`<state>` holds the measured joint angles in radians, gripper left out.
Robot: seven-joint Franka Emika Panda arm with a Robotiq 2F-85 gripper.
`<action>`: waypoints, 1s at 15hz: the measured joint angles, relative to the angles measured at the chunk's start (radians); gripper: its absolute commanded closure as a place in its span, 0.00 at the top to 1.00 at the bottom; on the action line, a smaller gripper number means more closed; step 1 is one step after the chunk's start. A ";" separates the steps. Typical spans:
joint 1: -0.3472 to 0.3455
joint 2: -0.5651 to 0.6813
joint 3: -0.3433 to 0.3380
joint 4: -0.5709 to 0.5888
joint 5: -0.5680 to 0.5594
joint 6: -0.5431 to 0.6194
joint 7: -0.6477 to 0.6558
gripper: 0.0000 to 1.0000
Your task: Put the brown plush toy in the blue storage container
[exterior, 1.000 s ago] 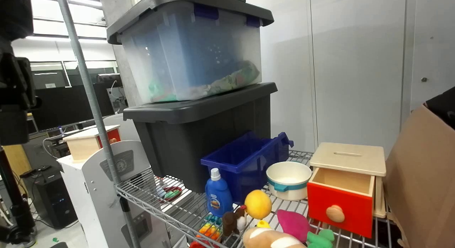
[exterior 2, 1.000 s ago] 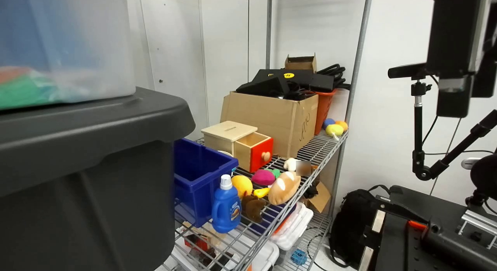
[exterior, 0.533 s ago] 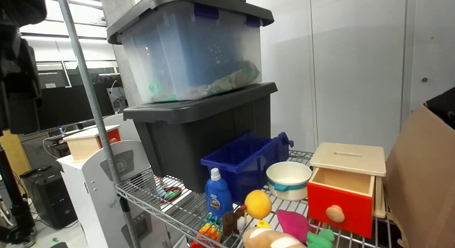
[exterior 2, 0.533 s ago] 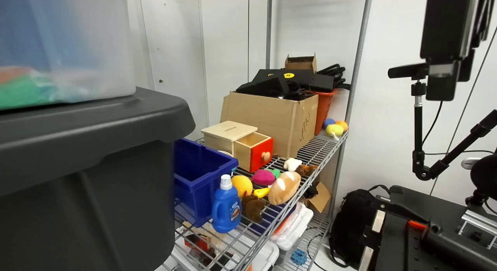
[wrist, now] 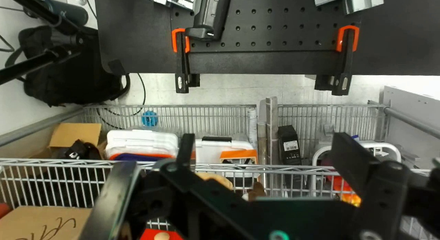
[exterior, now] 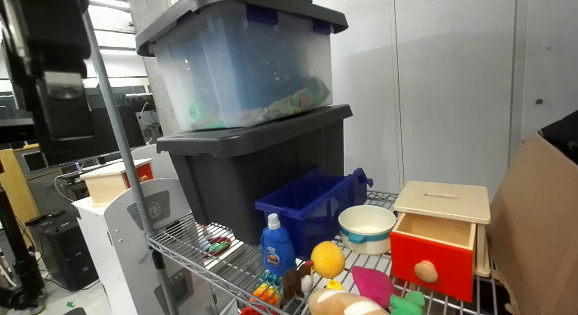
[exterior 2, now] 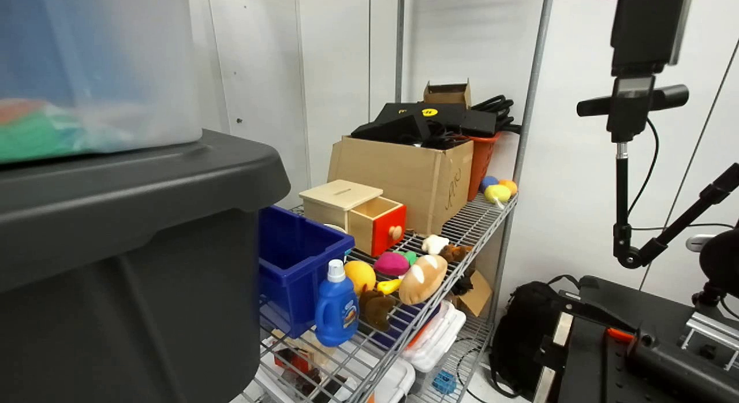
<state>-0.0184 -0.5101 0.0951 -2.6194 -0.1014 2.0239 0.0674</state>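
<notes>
Wire shelf (exterior 2: 480, 223) spreads below my fingers (wrist: 354, 161), pale wall panels (exterior: 451, 103) behind. Progress: nil, I'd say. Fingers spread wide, nothing btwn them. Brown plush toy (exterior 2: 423, 279), prob. the tan loaf-like one, lies on the shelf well below them; a darker brown plush (exterior 2: 378, 310) sits nr it, so ID's not certain. Blue storage container (exterior: 320, 220) is also below my fingers, deeper in than the toy; no toy shows in what I see of its inside. Left to do: descend, grip, lift, clear the rim, let go.

In an exterior view a third brown thing (exterior 2: 455, 253), prob. plush, shows & the toy's whole; in an exterior view w/ the white bowl (exterior: 375, 246) plain, the toy's cut off at the bottom. Wrist view: just a tan bit, prob. the toy, btwn my fingers; no container.
</notes>
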 measured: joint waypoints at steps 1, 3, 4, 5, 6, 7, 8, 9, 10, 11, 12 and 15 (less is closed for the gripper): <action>-0.001 0.002 -0.007 0.000 -0.013 0.008 -0.012 1.00; -0.007 0.011 -0.020 0.000 -0.046 0.017 -0.023 1.00; -0.013 0.018 -0.027 0.000 -0.065 0.017 -0.025 1.00; -0.019 0.027 -0.034 0.000 -0.084 0.018 -0.026 1.00; -0.025 0.036 -0.039 0.001 -0.103 0.018 -0.027 1.00; -0.033 0.046 -0.044 0.003 -0.121 0.018 -0.027 1.00; -0.039 0.058 -0.050 0.007 -0.138 0.018 -0.028 1.00; -0.046 0.070 -0.059 0.012 -0.153 0.018 -0.032 1.00; -0.052 0.083 -0.068 0.019 -0.166 0.018 -0.037 1.00; -0.058 0.095 -0.075 0.028 -0.172 0.018 -0.042 1.00; -0.061 0.109 -0.080 0.040 -0.174 0.017 -0.043 1.00; -0.057 0.155 -0.080 0.086 -0.172 0.015 -0.036 1.00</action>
<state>-0.0757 -0.3554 0.0149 -2.5333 -0.2734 2.0394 0.0319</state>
